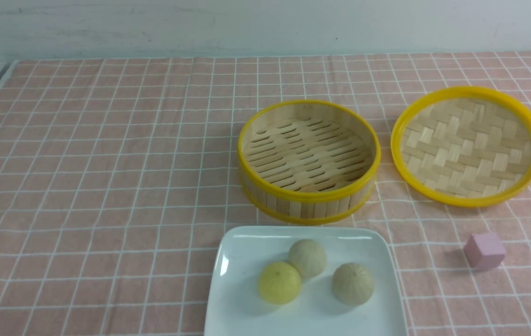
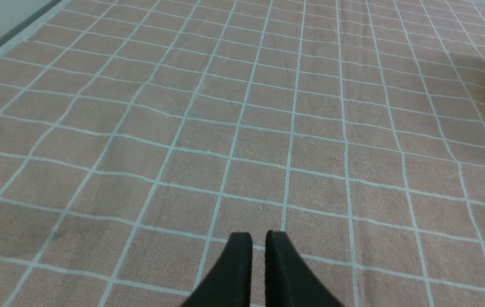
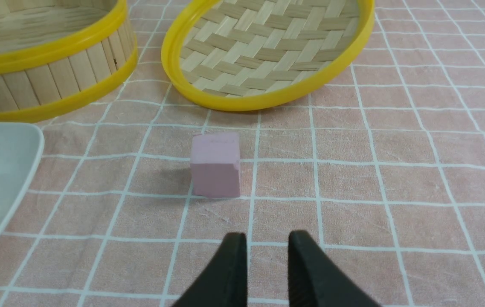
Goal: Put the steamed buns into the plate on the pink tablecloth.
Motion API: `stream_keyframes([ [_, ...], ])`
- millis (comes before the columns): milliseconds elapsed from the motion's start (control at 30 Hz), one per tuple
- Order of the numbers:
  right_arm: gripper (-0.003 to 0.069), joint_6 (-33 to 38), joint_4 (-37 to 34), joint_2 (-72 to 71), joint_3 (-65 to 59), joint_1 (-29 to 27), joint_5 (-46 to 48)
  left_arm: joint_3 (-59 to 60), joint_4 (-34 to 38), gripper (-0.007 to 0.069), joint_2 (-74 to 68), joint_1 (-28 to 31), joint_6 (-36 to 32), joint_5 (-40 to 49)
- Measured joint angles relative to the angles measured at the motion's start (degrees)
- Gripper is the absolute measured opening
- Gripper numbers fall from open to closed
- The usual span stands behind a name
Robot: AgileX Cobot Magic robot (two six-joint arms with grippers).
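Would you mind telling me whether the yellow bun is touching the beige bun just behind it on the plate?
Cannot tell. In the front view the yellow bun overlaps the beige bun with no visible gap, but that may be mere overlap.

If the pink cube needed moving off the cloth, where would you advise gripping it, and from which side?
I would grip the pink cube across two opposite vertical faces, coming straight down from above. It sits flat on the tablecloth with bare cloth all round, and its parallel flat sides suit the right gripper, which is nearest.

open cloth (image 1: 97,177) left, steamer (image 1: 308,158) centre
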State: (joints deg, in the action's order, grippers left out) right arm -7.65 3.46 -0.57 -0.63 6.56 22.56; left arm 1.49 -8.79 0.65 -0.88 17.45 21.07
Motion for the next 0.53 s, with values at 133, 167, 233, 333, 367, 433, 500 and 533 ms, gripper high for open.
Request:
stream_keyframes([
  [133,0.0178,0.0,0.0,0.0,0.0,0.0,0.0,0.0,0.0,0.0086,0.0,0.0,0.0,0.0],
  [167,0.0178,0.0,0.0,0.0,0.0,0.0,0.0,0.0,0.0,0.0088,0.0,0.0,0.0,0.0],
  [233,0.0178,0.0,0.0,0.0,0.0,0.0,0.0,0.0,0.0,0.0090,0.0,0.0,0.0,0.0],
  [333,0.0181,0.0,0.0,0.0,0.0,0.0,0.0,0.0,0.0,0.0091,0.0,0.0,0.0,0.0],
  [367,0.0184,0.0,0.0,0.0,0.0,0.0,0.0,0.0,0.0,0.0094,0.0,0.0,0.0,0.0],
  [433,0.0185,0.0,0.0,0.0,0.0,0.0,0.0,0.0,0.0,0.0094,0.0,0.0,0.0,0.0],
  [500,0.0191,0.0,0.0,0.0,0.0,0.0,0.0,0.0,0.0,0.0097,0.0,0.0,0.0,0.0],
  [533,0.0192,0.0,0.0,0.0,0.0,0.0,0.0,0.0,0.0,0.0097,0.0,0.0,0.0,0.0],
])
